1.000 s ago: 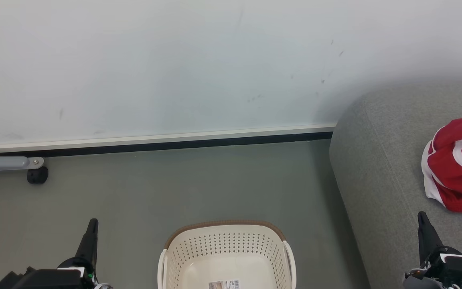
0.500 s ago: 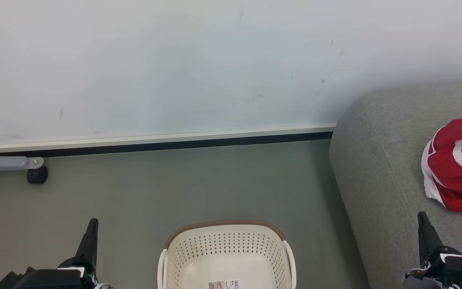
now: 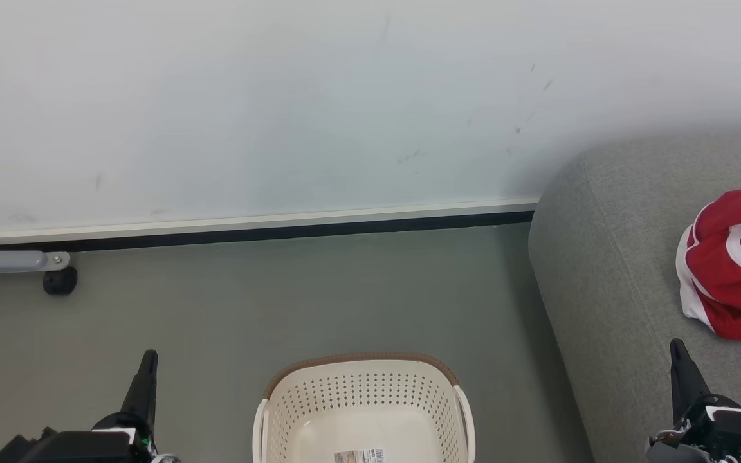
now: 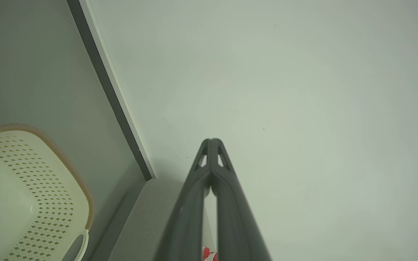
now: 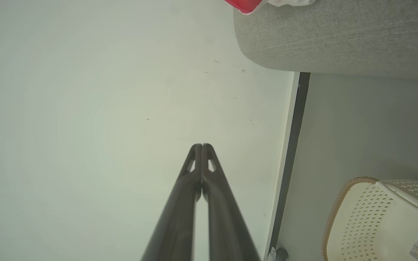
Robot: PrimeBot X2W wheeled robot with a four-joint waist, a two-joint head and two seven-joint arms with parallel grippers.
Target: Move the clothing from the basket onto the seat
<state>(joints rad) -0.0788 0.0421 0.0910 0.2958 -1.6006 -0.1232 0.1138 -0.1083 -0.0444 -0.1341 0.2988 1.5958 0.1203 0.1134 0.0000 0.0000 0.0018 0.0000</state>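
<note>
- Between left gripper [image 3: 148, 355] and right gripper [image 3: 675, 345], head view: basket [image 3: 361, 356] on grey floor [image 3: 280, 302], barcode label [image 3: 359, 456] on its bottom. Both grippers pressed closed, gripping nothing.
- Ahead and to the right of right gripper: clothing [image 3: 727, 263] heaped on seat [image 3: 602, 276], apart from its tips.
- Left wrist view: fingers [image 4: 232, 217] clenched tip to tip, aimed at white wall [image 4: 303, 108]. Basket off to their left, seat corner beneath.
- Right wrist view: fingers [image 5: 180, 217] clenched, empty. Seat with red clothing edge up right, basket lower right.
</note>
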